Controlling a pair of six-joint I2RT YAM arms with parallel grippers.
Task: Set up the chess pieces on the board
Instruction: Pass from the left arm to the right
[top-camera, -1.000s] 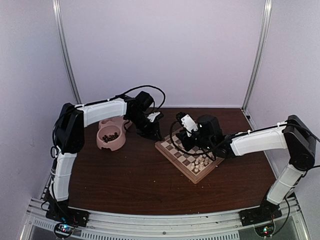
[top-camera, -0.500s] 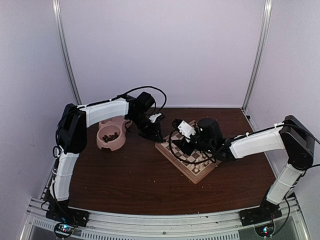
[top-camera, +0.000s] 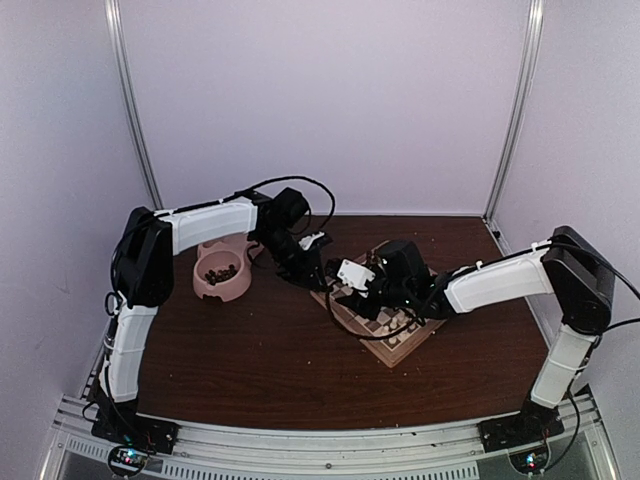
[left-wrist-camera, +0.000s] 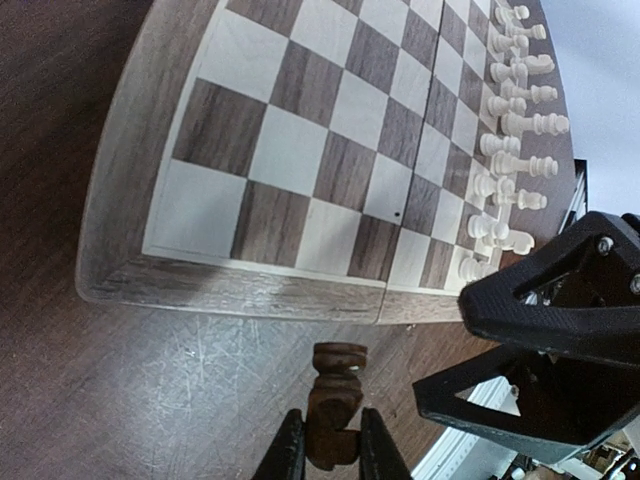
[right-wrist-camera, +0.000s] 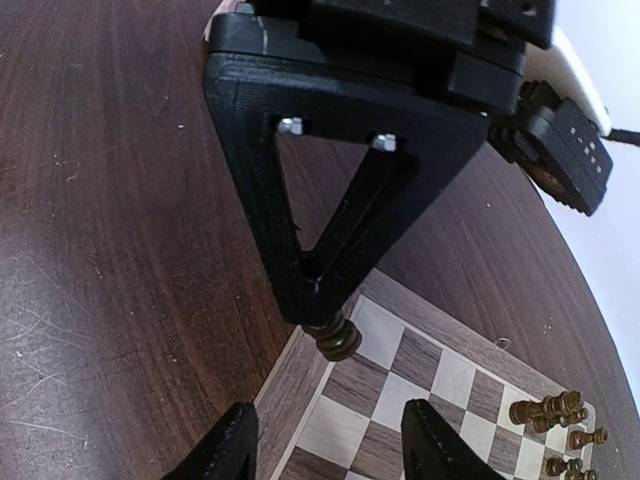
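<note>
Left wrist view: pinching one dark chess piece with left gripper at 6 o'clock, just outside the board border. Right wrist view: holding right gripper spread above board corner.

We can't read any txt, nos., labels, brand marks or signs in the top, left-wrist or right-wrist views.
</note>
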